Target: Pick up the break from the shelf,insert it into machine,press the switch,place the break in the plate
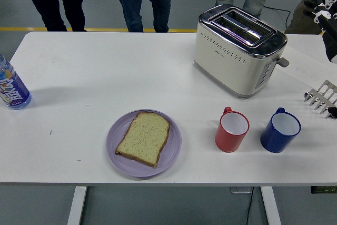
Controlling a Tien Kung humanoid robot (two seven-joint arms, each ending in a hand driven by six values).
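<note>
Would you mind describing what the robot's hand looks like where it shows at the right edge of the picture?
Only part of the right hand shows, at the top right corner: black jointed fingers with white segments. The arm behind it is cut off by the frame. The left hand is out of view.
</note>
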